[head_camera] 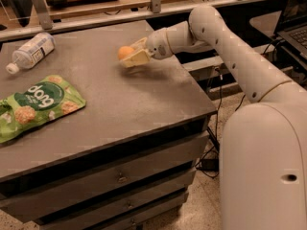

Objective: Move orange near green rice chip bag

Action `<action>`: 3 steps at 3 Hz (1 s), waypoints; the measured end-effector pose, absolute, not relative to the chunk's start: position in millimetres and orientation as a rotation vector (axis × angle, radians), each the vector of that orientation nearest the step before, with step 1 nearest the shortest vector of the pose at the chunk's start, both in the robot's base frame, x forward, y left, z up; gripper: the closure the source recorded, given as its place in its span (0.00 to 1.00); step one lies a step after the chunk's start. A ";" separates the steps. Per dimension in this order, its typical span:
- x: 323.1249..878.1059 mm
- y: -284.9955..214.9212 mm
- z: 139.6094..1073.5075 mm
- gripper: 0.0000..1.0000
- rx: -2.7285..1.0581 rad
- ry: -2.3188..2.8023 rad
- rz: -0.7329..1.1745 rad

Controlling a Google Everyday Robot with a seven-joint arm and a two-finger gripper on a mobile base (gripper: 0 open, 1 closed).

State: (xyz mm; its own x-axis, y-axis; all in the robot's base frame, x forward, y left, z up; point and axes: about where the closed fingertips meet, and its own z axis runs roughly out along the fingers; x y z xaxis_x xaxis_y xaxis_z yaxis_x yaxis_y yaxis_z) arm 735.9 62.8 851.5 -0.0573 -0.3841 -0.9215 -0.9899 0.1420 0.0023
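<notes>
Fingers (137,58) of the gripper (128,55) are clamped on the orange (124,51), one cream-coloured pad above the fruit and one below it, so only its rounded side facing the green rice chip bag (36,104) shows. The bag lies flat on the dark grey table (144,109), printed face up, its dark green oval and pictured rice cakes visible, its far end cut off by the picture's edge. Measured from the bag, the held orange is toward the picture's right and farther back, well apart from it, with bare tabletop between them. A soft shadow (141,69) falls on the table just under the gripper. Behind the bag, near the table's back corner, a clear plastic bottle (30,51) lies on its side, white cap pointing toward the picture's edge, apart from the bag. The white arm (230,51) reaches in from the side opposite the bag, bending down to the rounded base (264,171), which stands off the table beside its right side. Below the bag's level, drawers (120,178) front the table. A laptop (293,18) sits far beyond the arm.
</notes>
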 end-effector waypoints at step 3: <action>671.9 133.6 866.5 1.00 -1.571 1.388 0.996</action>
